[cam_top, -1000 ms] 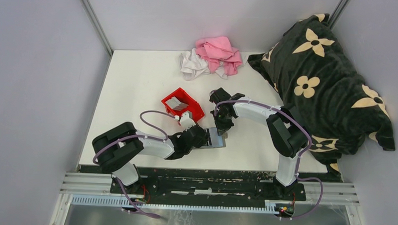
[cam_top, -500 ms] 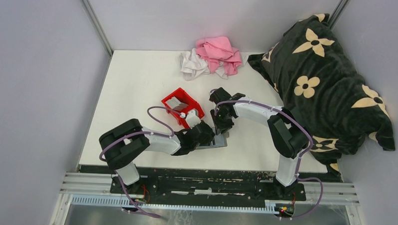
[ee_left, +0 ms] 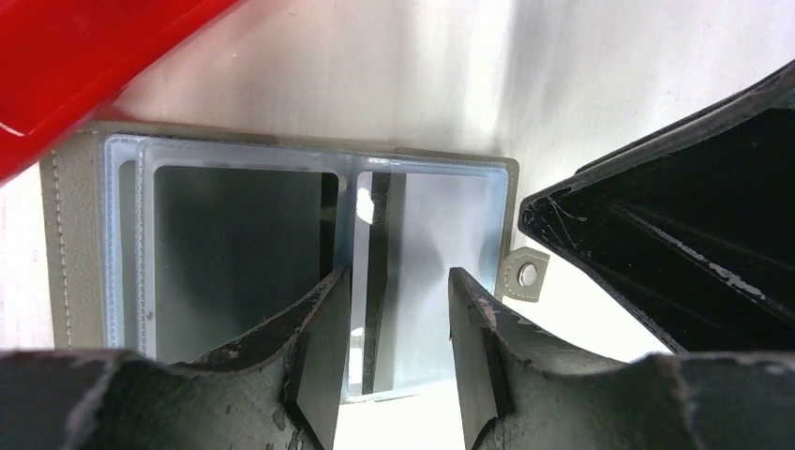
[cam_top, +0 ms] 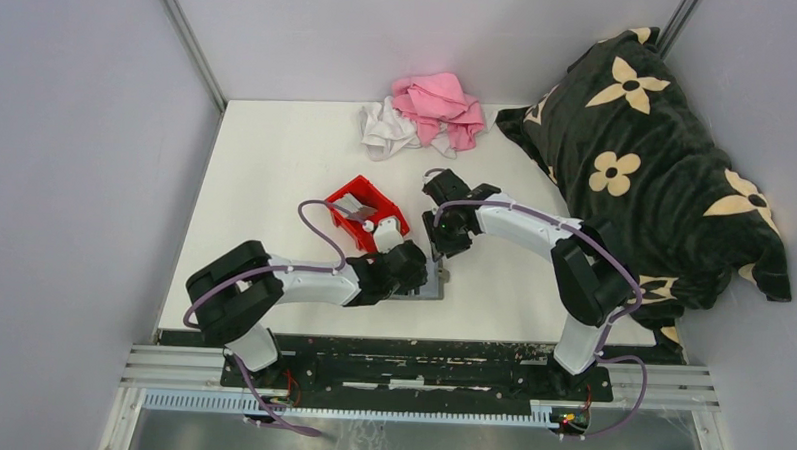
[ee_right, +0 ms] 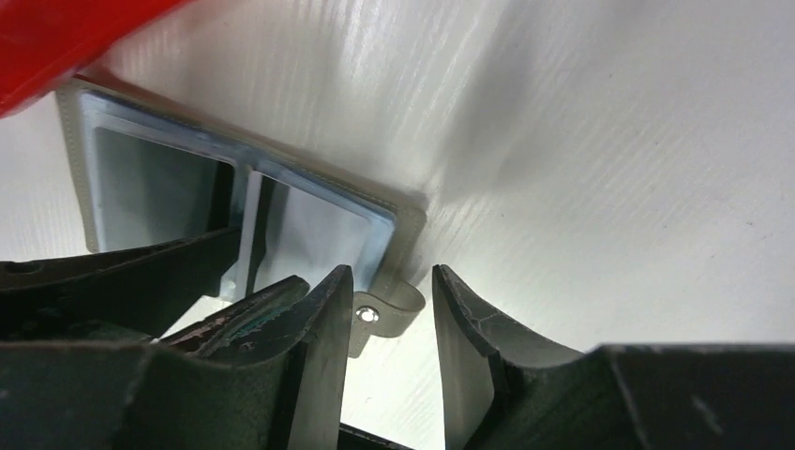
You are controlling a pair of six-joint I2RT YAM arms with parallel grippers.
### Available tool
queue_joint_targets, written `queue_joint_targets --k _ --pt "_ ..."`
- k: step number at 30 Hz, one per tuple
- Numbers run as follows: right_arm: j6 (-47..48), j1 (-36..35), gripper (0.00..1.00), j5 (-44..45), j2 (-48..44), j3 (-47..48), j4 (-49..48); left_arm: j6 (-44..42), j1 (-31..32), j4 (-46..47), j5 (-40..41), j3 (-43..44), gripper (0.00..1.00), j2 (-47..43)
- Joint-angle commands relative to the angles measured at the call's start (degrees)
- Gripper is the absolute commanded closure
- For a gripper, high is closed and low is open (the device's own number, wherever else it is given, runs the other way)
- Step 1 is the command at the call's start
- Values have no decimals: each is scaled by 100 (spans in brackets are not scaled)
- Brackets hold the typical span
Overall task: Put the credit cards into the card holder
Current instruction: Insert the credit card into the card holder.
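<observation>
The card holder (cam_top: 430,287) lies open and flat on the white table, its bluish-grey pockets facing up (ee_left: 427,220) (ee_right: 309,230). Its snap tab (ee_right: 384,314) sticks out from the middle of its right edge. My left gripper (cam_top: 416,267) (ee_left: 398,286) hovers over the holder's near edge, open, with nothing between its fingers. Just beyond it my right gripper (cam_top: 442,237) (ee_right: 389,281) is also open, above the snap tab. Light grey credit cards (cam_top: 349,203) lie in the red bin. A dark grey sheet fills the holder's left pocket (ee_left: 234,244); I cannot tell if it is a card.
The red bin (cam_top: 392,223) stands right beside the holder, to its far left. A pink and white heap of cloths (cam_top: 428,111) lies at the table's back. A black flowered blanket (cam_top: 657,154) covers the right side.
Both grippers went from shut to open. The card holder, which they held between them, now lies flat. The right gripper drew back a little toward the far side.
</observation>
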State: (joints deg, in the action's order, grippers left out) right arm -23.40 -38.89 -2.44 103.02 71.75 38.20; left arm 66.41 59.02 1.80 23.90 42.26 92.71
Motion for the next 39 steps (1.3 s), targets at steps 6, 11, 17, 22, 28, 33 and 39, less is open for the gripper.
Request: queue_joint_targets --k 6,11,17,22,28,33,39 --pt "-189 -103 57 250 -402 -250 -110 -308 46 -275 248 -75 48 -469" --pt "-264 -157 57 341 -525 -334 -124 -277 46 41 459 -334 47 -1007" --pt "-363 -276 57 450 -705 -345 -109 -223 36 -284 960 -499 47 -1802" --pt "-540 -377 46 494 -986 -559 -202 374 41 -1399 1449 -720 46 -2365" --pt "-936 -385 33 280 -1563 -1293 -759 1232 46 -2024 1547 -1405 43 -2821" --pt "-1160 -412 31 143 -1853 -1694 -1093 1343 40 -1598 1541 -1905 40 -2980" --pt "-1389 -409 30 -137 -1872 -2045 -1446 1349 44 -1119 1489 -2214 39 -2958"
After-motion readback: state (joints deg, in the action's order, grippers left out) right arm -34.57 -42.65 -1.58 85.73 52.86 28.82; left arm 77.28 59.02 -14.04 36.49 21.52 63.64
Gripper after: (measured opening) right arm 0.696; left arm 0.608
